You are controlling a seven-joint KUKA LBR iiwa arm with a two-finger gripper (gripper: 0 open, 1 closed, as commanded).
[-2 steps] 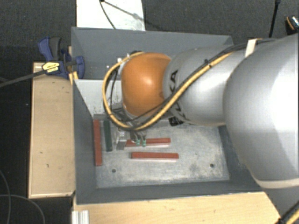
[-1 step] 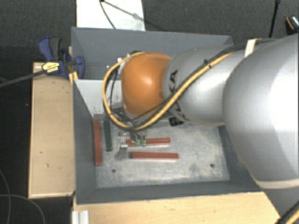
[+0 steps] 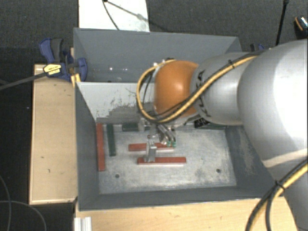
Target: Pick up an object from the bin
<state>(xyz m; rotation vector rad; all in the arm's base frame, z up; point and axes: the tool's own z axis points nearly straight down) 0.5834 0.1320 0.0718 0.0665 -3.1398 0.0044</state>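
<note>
Reaching in from the right, the silver arm [image 3: 250, 95], its wrist under an orange cover [image 3: 174, 88], dips into the grey metal bin [image 3: 159, 47]. Along the left wall lie a red bar [image 3: 100, 148] and a dark green bar [image 3: 111, 141]. At mid-floor the claw [image 3: 152, 153] stands low over two crosswise bars, the front red bar [image 3: 168, 160] and the rear red bar [image 3: 137, 148]. Whether the claw is spread or pressed together cannot be told.
</note>
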